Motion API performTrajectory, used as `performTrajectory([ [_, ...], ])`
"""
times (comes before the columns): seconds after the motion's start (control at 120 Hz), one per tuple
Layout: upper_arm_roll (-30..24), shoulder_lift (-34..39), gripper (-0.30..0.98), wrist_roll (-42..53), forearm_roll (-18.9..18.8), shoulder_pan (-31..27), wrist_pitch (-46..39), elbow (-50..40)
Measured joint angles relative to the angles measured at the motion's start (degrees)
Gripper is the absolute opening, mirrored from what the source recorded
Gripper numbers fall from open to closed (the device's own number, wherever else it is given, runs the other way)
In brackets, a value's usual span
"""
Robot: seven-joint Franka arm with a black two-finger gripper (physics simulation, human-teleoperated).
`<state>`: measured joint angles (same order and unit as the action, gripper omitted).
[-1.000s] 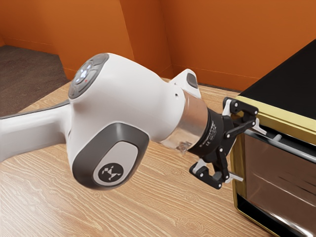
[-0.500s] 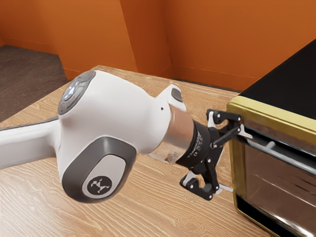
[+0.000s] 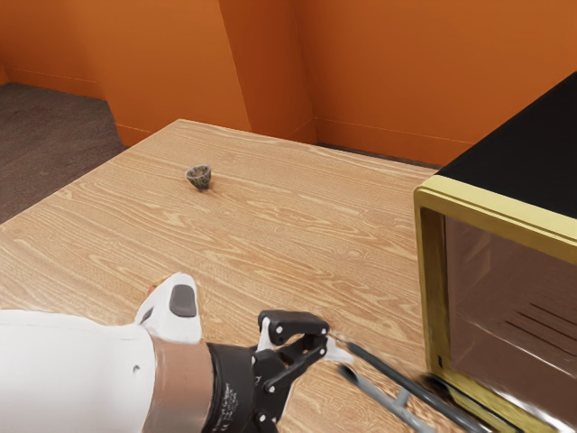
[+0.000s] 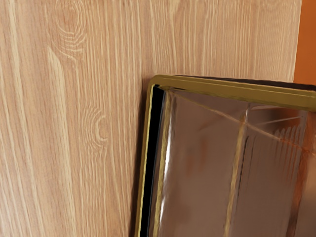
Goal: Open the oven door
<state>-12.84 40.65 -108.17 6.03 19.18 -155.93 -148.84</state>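
Note:
The black gripper [image 3: 293,365] is low in the exterior view, open, with its upper finger beside the near end of the handle [image 3: 385,393]. Its lower finger is cut off by the view's bottom edge. The oven door [image 3: 410,383] is swung down and outward, its dark top edge away from the gold-framed oven [image 3: 432,298]. Whether the finger touches the door or handle, I cannot tell. In the wrist view the oven's gold frame [image 4: 222,89] surrounds the brownish interior [image 4: 202,148].
A small patterned bowl [image 3: 199,177] stands on the wooden table [image 3: 270,207], toward its far side and well away from the oven. Orange walls [image 3: 388,72] rise behind the table. The oven's black top [image 3: 532,144] is at the exterior view's right.
My hand has moved down and toward the exterior view's left, away from the oven front, and has turned. The door has come down from its upright position, and the bowl has come into sight.

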Motion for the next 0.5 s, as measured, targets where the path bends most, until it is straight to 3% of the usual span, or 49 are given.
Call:
performTrajectory([
  [0.1, -8.1, 7.6, 0.68, -0.6, 4.5, -7.6, -0.4, -3.4],
  [0.175, -15.3, 13.1, 0.68, 0.0, 11.4, -13.9, 0.8, -4.1],
  [0.258, -17.5, 15.3, 0.68, 2.1, 15.7, -16.9, 3.6, -2.8],
  [0.333, -11.8, 9.8, 0.68, 6.2, 6.8, -21.2, 16.2, 18.0],
  [0.417, -2.9, -5.8, 0.68, 12.9, -4.5, -24.4, 34.1, 47.3],
  [0.5, 6.6, -21.3, 0.68, 18.6, -10.2, -22.4, 46.5, 61.1],
])
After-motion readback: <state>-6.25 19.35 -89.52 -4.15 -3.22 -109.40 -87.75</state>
